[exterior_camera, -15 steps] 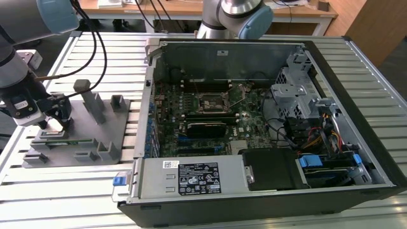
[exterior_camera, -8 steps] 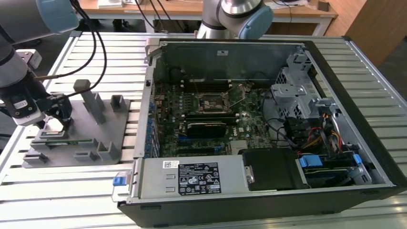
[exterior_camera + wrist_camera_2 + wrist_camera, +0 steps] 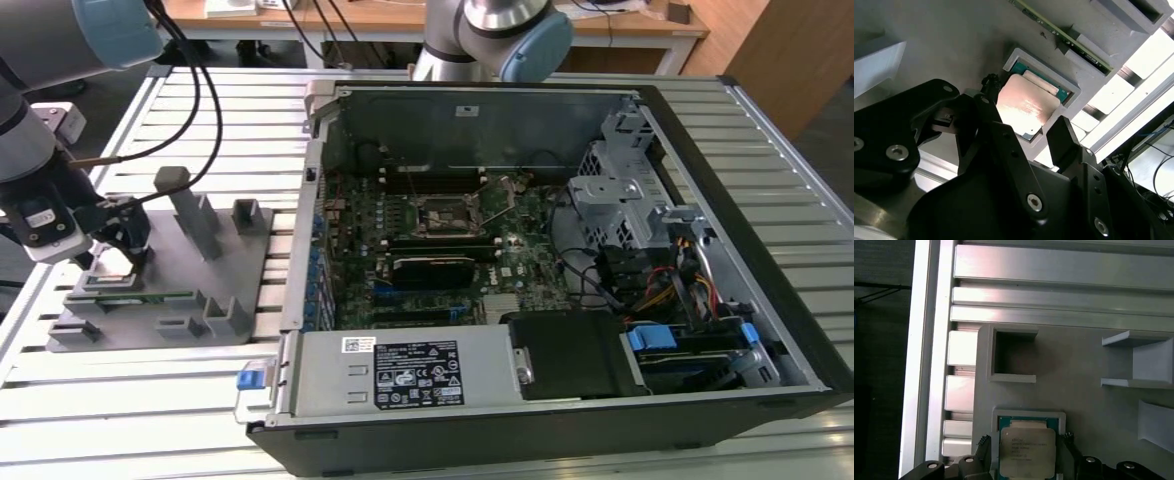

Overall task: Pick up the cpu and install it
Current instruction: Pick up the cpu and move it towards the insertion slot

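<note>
The cpu (image 3: pixel 1027 450), a flat square chip with a silvery top and a green rim, lies in a square pocket of the grey tray (image 3: pixel 1084 405). My gripper (image 3: pixel 1026 445) hangs just over it, open, one black finger on each side and slightly wider than the pocket. In the second wrist view the cpu (image 3: pixel 1026 105) shines between the two fingertips (image 3: pixel 1063 135) of the gripper (image 3: pixel 1026 110). In the exterior view the gripper (image 3: pixel 118 235) stands over the tray (image 3: pixel 187 310) at the view's left. The open motherboard socket (image 3: pixel 447 212) sits inside the computer case.
The open computer case (image 3: pixel 561 250) fills the exterior view's middle and right. A green memory stick (image 3: pixel 1069 40) lies in a tray slot beside the cpu pocket. Grey upright posts (image 3: pixel 187 215) rise from the tray close to the gripper. A second arm's base (image 3: pixel 487 40) stands behind the case.
</note>
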Motion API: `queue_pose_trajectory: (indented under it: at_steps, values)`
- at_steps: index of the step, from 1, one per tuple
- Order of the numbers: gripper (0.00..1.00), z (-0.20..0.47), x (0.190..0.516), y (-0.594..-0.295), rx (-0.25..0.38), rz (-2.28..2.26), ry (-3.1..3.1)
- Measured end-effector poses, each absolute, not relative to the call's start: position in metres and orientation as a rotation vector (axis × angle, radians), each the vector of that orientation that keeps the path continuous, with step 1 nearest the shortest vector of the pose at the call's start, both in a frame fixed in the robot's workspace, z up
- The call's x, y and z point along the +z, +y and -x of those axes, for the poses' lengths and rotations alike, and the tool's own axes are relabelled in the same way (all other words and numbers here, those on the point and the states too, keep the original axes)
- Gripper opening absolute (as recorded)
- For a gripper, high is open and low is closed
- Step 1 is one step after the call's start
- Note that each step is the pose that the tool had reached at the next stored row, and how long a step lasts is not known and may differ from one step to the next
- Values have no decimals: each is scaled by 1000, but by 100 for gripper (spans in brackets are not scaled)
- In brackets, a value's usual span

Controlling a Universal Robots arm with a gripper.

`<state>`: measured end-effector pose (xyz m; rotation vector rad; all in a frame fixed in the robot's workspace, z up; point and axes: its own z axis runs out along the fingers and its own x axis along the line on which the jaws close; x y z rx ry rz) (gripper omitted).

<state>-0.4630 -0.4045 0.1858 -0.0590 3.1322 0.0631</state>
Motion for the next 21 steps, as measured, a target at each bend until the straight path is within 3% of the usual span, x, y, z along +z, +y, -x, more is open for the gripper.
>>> queue_pose_trajectory:
  at_steps: [4, 6, 16, 21]
  values:
    - [64, 463, 186, -404, 63, 59, 3132]
    - [53, 463, 186, -405, 63, 59, 3132]
    - [53, 459, 185, -404, 63, 57, 3133]
    - [60, 459, 185, -405, 63, 58, 3133]
